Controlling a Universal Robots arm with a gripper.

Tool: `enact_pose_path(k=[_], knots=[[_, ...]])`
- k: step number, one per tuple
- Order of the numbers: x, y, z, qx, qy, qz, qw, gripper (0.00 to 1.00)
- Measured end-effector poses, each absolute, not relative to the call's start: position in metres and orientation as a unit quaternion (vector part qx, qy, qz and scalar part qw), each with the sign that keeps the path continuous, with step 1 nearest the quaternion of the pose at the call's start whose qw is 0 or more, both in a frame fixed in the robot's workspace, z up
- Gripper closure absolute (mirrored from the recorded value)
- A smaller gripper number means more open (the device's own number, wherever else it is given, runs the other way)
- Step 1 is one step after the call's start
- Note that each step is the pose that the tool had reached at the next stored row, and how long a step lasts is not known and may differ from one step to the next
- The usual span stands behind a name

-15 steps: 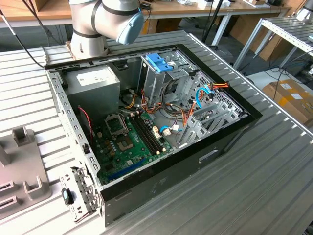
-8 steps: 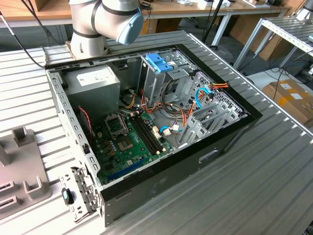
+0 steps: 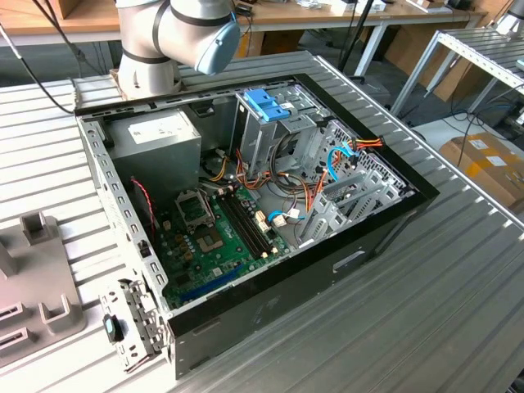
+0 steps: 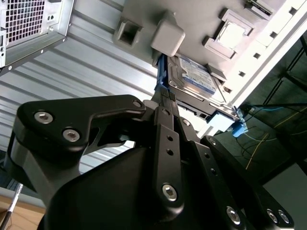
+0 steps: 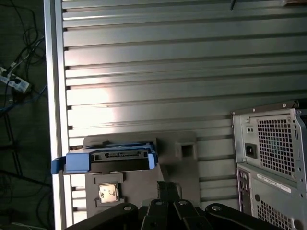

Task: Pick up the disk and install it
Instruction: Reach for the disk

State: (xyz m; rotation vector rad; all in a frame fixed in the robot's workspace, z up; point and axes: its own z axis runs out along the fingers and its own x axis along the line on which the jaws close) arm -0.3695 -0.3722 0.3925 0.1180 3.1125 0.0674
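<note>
The disk [image 4: 197, 78], a silver drive with a white-and-blue label in a light-blue carrier, stands upright in a grey fixture plate [image 4: 201, 19]. The first wrist view shows the disk [image 5: 111, 158] edge-on, its blue frame sticking out at both ends. My gripper [image 4: 163, 95] has its black fingers [image 4: 166, 125] pressed together, shut, with the tips close to the blue carrier's end. In the first wrist view the gripper [image 5: 169, 186] sits just beside the disk's end, over the plate. I cannot tell whether the tips touch the carrier. Nothing is held.
The open computer case [image 3: 262, 205] lies on the ribbed metal table [image 3: 426, 295], with a tall drive cage topped by a blue bracket [image 3: 266, 105] and a grey power supply [image 3: 157, 139]. Its rear panel [image 5: 268, 158] stands near the fixture. The table edge [image 5: 53, 96] runs close by, cables beyond.
</note>
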Motion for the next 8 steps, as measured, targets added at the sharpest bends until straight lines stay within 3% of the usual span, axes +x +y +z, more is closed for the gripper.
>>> enact_pose_path(k=[8], knots=[[-0.3776,-0.3722,0.3924,0.038,0.999,0.022,0.013,0.89]])
